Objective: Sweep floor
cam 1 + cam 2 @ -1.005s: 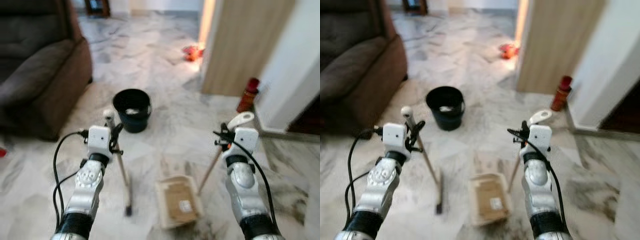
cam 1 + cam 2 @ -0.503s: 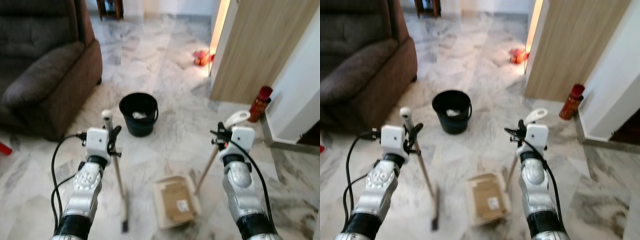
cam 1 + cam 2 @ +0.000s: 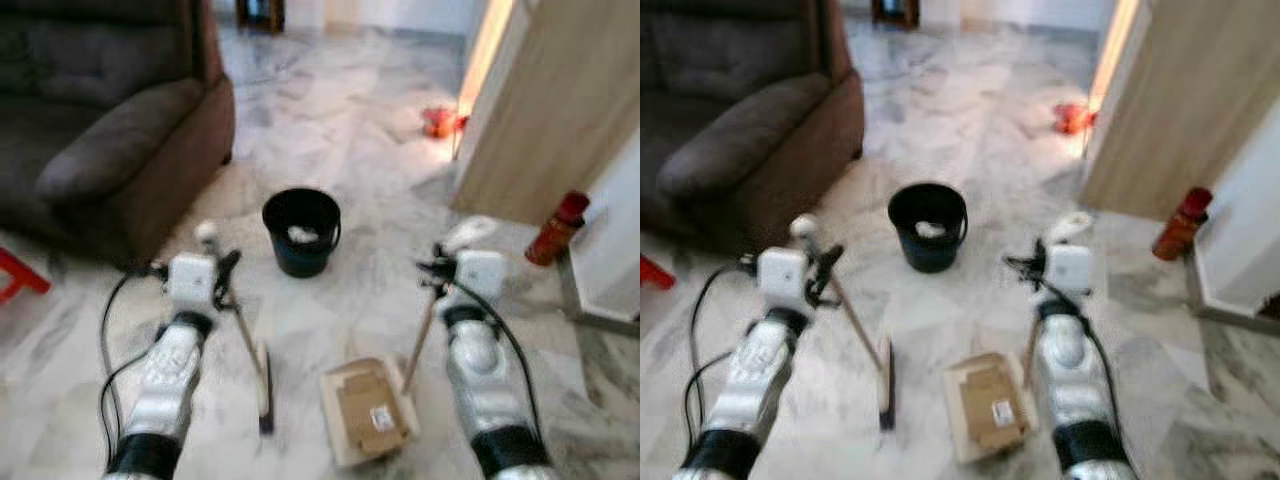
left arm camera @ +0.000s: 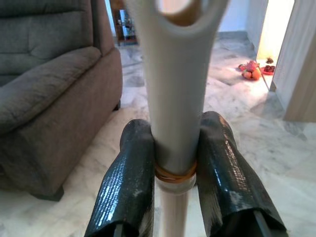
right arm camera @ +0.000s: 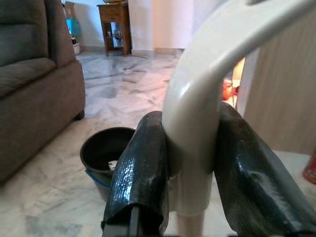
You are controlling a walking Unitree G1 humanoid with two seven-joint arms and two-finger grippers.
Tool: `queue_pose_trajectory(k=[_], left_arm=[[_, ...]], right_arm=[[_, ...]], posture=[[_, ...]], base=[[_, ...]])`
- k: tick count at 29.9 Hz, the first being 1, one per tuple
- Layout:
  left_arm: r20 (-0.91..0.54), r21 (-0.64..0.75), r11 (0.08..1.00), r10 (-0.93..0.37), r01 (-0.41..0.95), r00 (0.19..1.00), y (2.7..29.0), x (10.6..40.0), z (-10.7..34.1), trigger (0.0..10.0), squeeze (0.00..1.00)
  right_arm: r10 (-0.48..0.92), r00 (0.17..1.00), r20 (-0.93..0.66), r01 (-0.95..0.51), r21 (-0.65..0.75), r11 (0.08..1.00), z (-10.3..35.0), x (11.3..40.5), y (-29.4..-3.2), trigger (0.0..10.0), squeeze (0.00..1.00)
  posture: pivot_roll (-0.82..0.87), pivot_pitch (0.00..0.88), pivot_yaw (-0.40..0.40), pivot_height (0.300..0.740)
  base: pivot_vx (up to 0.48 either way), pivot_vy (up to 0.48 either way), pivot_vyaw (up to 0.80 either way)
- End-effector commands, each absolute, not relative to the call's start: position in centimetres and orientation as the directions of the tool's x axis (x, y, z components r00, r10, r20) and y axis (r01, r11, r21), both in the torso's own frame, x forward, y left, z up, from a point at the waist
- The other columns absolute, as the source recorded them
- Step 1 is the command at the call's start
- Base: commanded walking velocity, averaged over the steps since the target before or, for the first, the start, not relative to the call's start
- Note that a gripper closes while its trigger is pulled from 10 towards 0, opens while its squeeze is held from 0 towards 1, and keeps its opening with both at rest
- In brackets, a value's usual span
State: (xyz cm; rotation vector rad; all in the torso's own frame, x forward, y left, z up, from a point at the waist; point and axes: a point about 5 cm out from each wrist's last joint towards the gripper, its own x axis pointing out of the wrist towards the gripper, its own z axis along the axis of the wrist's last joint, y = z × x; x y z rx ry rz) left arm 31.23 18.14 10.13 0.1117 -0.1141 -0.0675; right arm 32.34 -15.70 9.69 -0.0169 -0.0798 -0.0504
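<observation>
The left end effector (image 4: 175, 173) is clenched on the pale handle of a broom (image 3: 250, 345) whose head rests on the marble floor (image 3: 370, 150), and the right end effector (image 5: 190, 163) is clenched on the curved white handle of a dustpan (image 3: 368, 415) set down just right of it. The tan pan appears to carry only a flat piece of labelled brown cardboard, and a black bucket (image 3: 301, 230) with something pale inside stands beyond, so gathering looks unfinished and emptying is still ahead. The views are blurred, so any dust on the floor cannot be made out.

arms: silver, ribbed | wrists: white boxes | cables: black (looping) | fingers (image 4: 129, 197): glossy black
</observation>
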Motion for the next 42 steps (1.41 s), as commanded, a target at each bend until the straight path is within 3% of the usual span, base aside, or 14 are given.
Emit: queue_pose_trajectory(k=[1,20,27,42], left_arm=[[0.15,0.131,0.988,-0.1,0.081,0.984,17.54,31.59,11.12,10.0,0.0],[0.151,0.136,0.988,-0.098,0.078,0.984,17.72,31.68,11.24,10.0,0.0],[0.152,0.135,0.988,-0.098,0.078,0.984,17.73,31.71,11.28,10.0,0.0],[0.152,0.136,0.988,-0.097,0.076,0.984,17.76,31.77,11.3,10.0,0.0]], right_arm=[[-0.072,0.989,0.127,0.072,0.009,0.997,10.63,32.45,-16.32,10.0,0.0],[-0.074,0.99,0.122,0.074,0.008,0.997,10.55,32.37,-16.38,10.0,0.0],[-0.069,0.99,0.127,0.068,0.007,0.998,10.59,32.34,-16.3,10.0,0.0],[-0.078,0.989,0.125,0.076,0.023,0.997,10.61,32.38,-16.43,10.0,0.0]], posture=[[-0.02,0.077,0.012,0.74],[-0.02,0.093,0.015,0.74],[-0.02,0.094,0.014,0.74],[-0.01,0.097,0.014,0.74]], base=[[0.266,0.0,0.0],[0.266,0.0,0.0],[0.266,0.0,0.69],[0.265,0.0,0.0]])
